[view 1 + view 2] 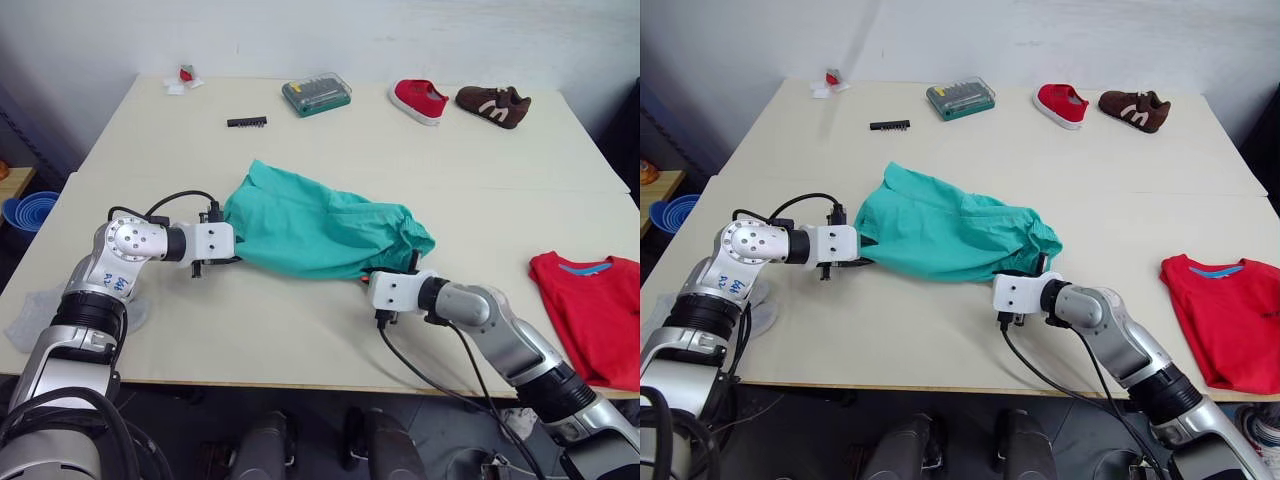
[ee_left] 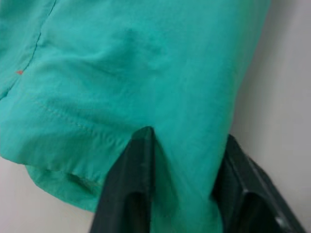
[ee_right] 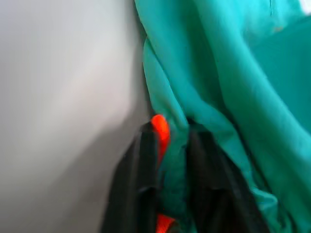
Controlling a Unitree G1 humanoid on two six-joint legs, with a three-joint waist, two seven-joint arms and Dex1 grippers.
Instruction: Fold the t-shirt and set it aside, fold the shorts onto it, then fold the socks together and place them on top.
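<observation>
The left gripper [image 2: 187, 187] is pinching a fold of the shorts [image 1: 320, 230], teal cloth between its fingers. The right gripper [image 3: 172, 165] is clamping the shorts' other end with the orange drawstring [image 3: 160, 131]. The shorts are lying mid-table [image 1: 300, 330]; the t-shirt [image 1: 590, 310] is lying at the right edge, well apart.

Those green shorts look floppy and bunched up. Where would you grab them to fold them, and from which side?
By two opposite edges of the shorts, one at each end, coming in low from the near side. Limp cloth would sag from one point. The left gripper pinches a hem; the right gripper pinches the end where the orange-red drawstring shows.
</observation>
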